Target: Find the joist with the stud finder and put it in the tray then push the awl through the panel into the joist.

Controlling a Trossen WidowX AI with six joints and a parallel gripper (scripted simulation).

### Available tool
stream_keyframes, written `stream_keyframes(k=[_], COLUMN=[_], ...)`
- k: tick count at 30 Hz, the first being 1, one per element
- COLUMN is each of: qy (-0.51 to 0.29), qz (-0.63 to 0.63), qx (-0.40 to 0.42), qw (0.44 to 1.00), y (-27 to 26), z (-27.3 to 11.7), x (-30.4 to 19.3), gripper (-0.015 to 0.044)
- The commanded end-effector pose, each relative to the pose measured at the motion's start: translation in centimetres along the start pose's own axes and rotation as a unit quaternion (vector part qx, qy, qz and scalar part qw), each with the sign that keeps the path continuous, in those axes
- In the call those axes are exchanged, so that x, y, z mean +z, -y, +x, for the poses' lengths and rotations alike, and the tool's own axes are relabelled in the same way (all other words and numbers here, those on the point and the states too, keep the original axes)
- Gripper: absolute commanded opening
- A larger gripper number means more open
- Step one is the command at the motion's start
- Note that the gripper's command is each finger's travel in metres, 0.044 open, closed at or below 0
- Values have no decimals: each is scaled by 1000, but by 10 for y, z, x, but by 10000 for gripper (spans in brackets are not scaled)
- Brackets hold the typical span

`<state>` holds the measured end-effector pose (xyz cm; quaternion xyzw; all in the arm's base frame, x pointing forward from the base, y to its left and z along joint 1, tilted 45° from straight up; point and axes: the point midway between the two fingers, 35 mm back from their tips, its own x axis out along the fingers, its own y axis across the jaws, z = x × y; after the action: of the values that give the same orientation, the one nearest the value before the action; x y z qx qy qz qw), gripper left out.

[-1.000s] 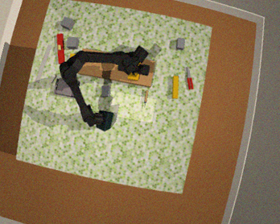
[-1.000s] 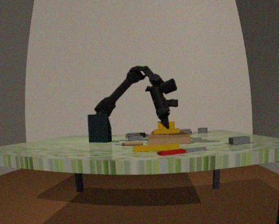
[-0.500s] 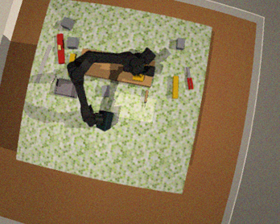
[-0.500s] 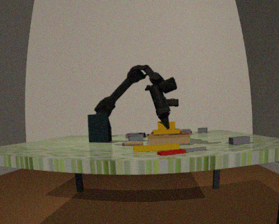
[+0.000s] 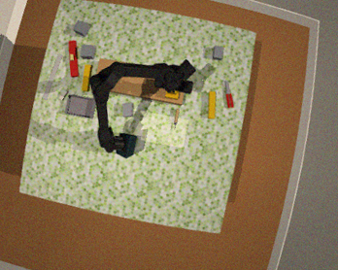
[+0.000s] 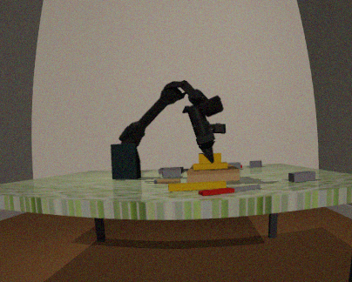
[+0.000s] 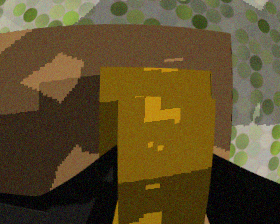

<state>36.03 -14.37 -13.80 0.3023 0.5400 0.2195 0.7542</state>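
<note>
The yellow stud finder (image 5: 172, 94) (image 6: 210, 166) (image 7: 165, 132) is upright at the panel's right end in the top view. Its base is on or just above the wooden panel (image 5: 131, 87) (image 6: 213, 175) (image 7: 150, 45); any small gap cannot be told. My gripper (image 5: 174, 89) (image 6: 212, 159) (image 7: 156, 152) is shut on the stud finder, with a black finger on each side in the wrist view. The awl (image 5: 176, 116) (image 6: 169, 181), with a tan handle, lies on the table beside the panel. The grey tray (image 5: 80, 106) stands left of the panel. The joist is hidden.
A yellow bar (image 5: 211, 105) (image 6: 198, 186) and a red-handled tool (image 5: 229, 100) (image 6: 216, 191) lie right of the panel. Another yellow bar (image 5: 87, 78) and a red bar (image 5: 73, 58) lie left. Grey blocks (image 5: 128, 110) (image 5: 218, 52) (image 5: 88, 52) stand around the panel.
</note>
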Motion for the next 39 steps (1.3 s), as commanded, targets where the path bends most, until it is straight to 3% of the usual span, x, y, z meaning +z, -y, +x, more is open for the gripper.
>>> stream_keyframes(k=[1, 11, 28, 39], qy=[0, 0, -1, -5], qz=[0, 0, -1, -29], qx=[0, -1, -4, -6], qw=[1000, 1000, 1000, 1000], y=[-1, 1, 4, -19], z=[0, -8, -96, -97], x=[0, 3, 27, 39], gripper=[0, 0, 0, 0])
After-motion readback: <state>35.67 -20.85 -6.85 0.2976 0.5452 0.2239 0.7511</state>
